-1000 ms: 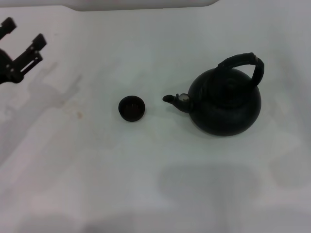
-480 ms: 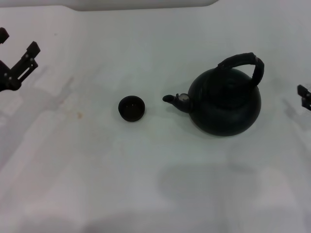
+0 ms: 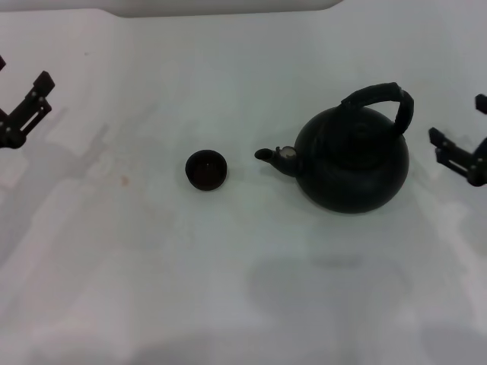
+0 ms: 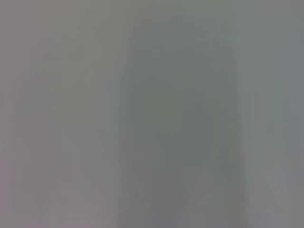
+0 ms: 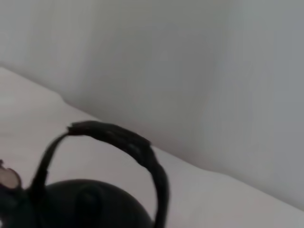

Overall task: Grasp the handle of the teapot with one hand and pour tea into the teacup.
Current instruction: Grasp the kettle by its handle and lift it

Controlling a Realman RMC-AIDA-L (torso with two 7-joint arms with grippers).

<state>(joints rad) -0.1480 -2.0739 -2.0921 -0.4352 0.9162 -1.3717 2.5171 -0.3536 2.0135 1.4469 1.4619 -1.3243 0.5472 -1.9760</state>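
The round black-green teapot (image 3: 351, 160) stands on the white table right of centre, its short spout (image 3: 268, 155) pointing left at the teacup (image 3: 205, 169), a tiny dark bowl a short gap away. The arched dark handle (image 3: 383, 94) rises over the pot's top. My right gripper (image 3: 457, 120) is open at the right edge, just right of the pot and apart from it. The right wrist view shows the handle (image 5: 124, 137) and the pot's top (image 5: 80, 204) close by. My left gripper (image 3: 23, 72) is open at the far left edge, far from the cup.
The white table (image 3: 228, 266) stretches around both objects. A pale wall runs along the table's far side (image 5: 190, 71). The left wrist view shows only a plain grey surface.
My right gripper has come into view from the right edge and moved toward the teapot. My left gripper has drawn back toward the left edge. Teapot and teacup have not moved.
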